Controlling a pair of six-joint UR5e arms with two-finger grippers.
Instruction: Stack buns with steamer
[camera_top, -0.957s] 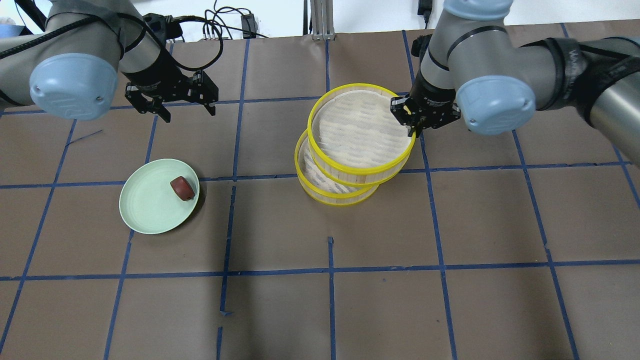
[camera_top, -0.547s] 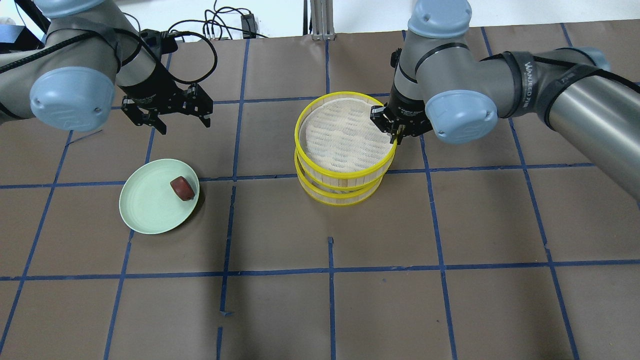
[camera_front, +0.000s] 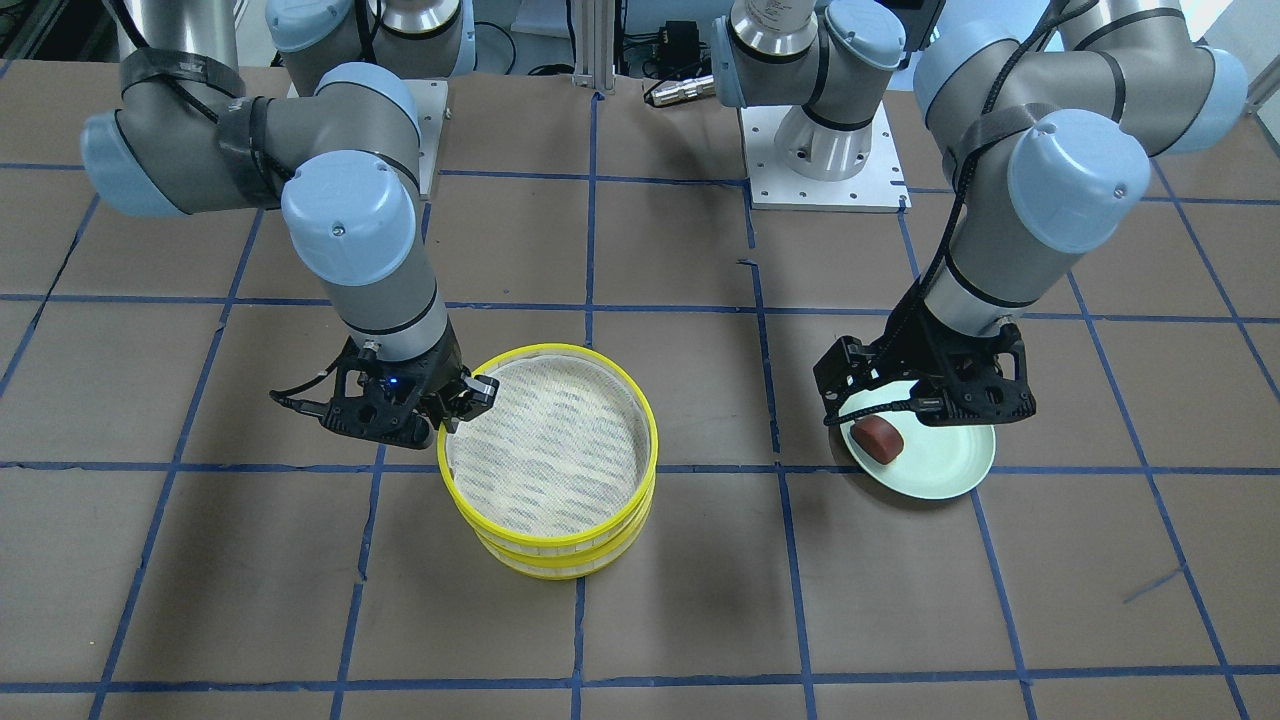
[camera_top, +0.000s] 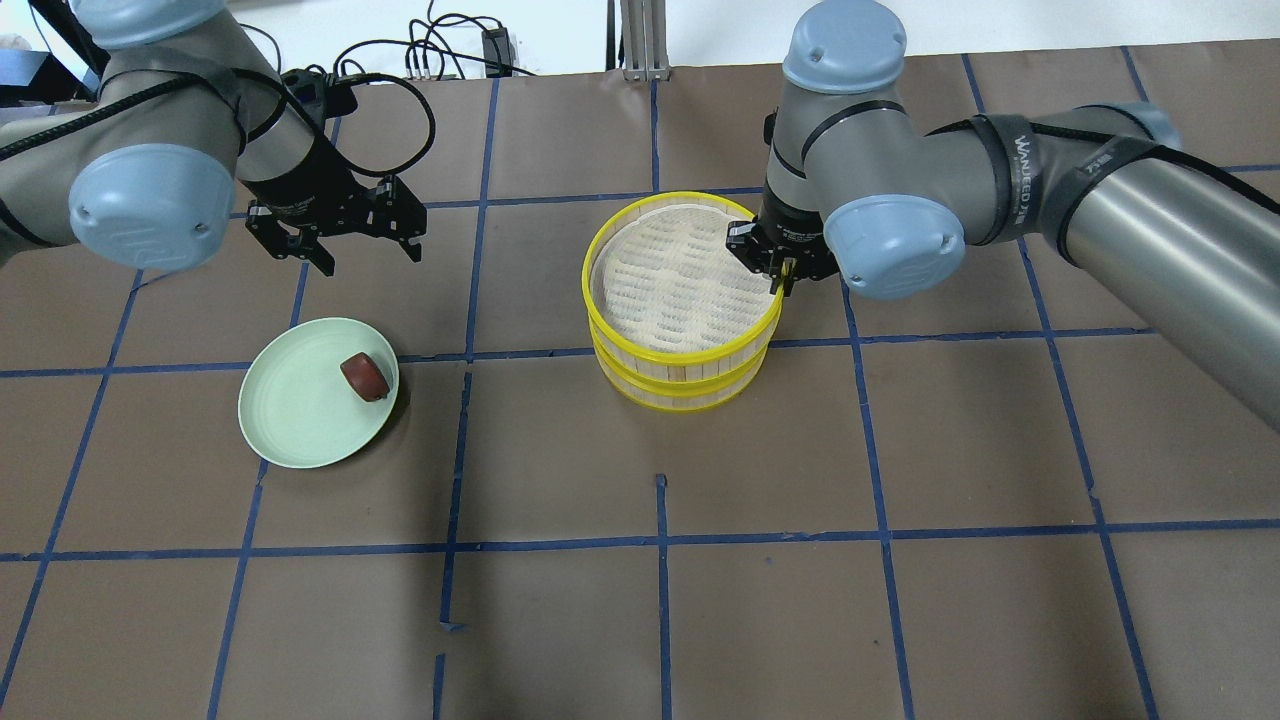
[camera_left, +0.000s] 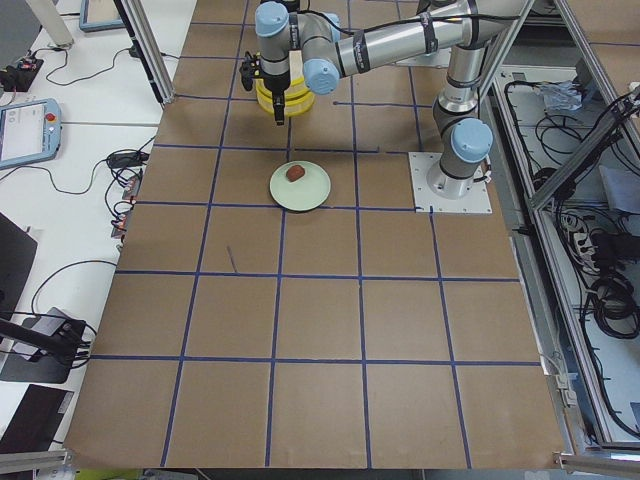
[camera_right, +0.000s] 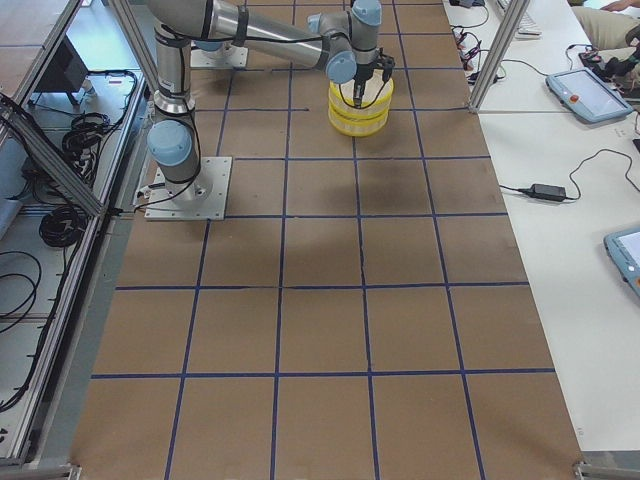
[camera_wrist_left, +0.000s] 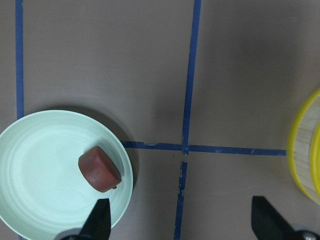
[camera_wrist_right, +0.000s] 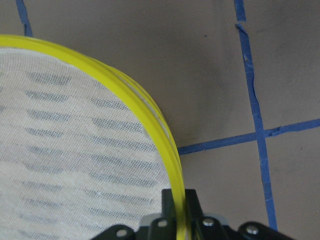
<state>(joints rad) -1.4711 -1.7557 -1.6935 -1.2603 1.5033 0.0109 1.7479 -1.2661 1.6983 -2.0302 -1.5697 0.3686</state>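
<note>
Two yellow-rimmed steamer trays stand stacked mid-table, the upper tray nearly aligned on the lower tray. My right gripper is shut on the upper tray's rim; the right wrist view shows the rim between the fingers. The upper tray's liner is bare. The dark red-brown bun lies on a pale green plate. My left gripper is open and empty, above the table just behind the plate; the bun also shows in the left wrist view. The white bun is hidden.
Brown table cover with a blue tape grid. Cables lie at the back edge. The arm bases stand behind the work area.
My right gripper has carried the upper tray leftward and brought it down in line over the lower tray. My left gripper has shifted only slightly.
</note>
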